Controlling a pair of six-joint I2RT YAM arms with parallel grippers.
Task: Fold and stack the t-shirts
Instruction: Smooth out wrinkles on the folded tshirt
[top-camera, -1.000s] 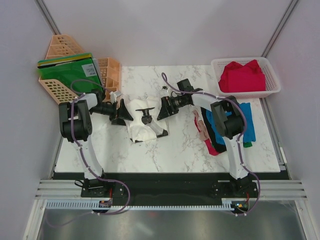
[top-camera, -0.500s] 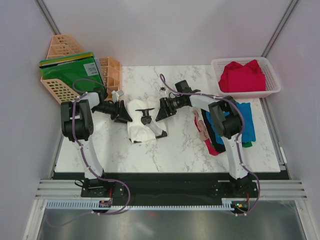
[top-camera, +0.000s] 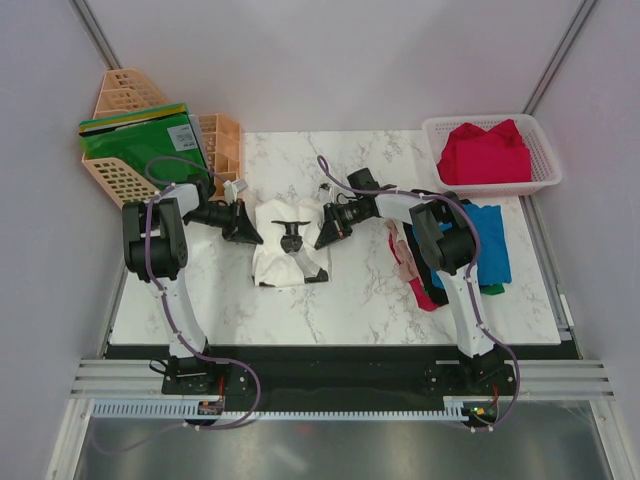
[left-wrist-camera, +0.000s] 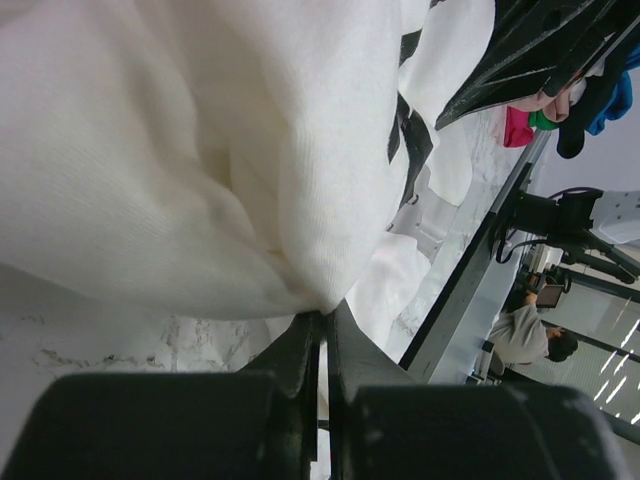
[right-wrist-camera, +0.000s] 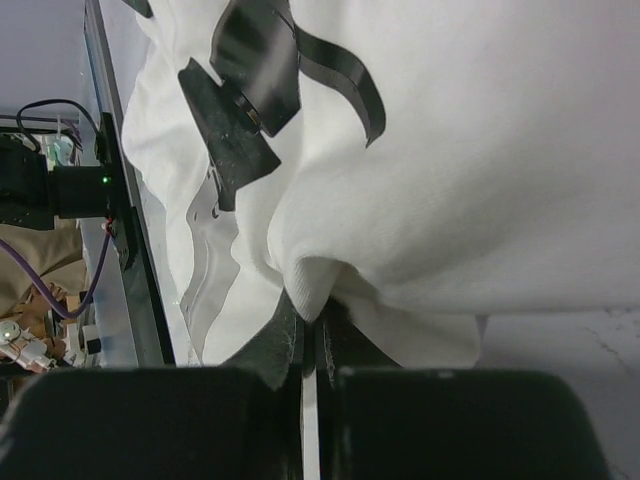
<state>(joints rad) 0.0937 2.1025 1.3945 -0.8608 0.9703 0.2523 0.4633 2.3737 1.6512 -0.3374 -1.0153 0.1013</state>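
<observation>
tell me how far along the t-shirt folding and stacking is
Looks done: a loose pile of blue, black, red and beige cloth shirts lies on the right. In hand: the large white cloth t-shirt with black print is pinched at opposite edges by the left gripper and the right gripper, already folded. Left: the crumpled red cloth shirt in the white plastic mesh basket.

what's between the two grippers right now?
The white t-shirt spans it, seen in the top view; left gripper and right gripper each pinch an edge.

Matt knitted cloth: white t-shirt (left-wrist-camera: 180, 130)
</observation>
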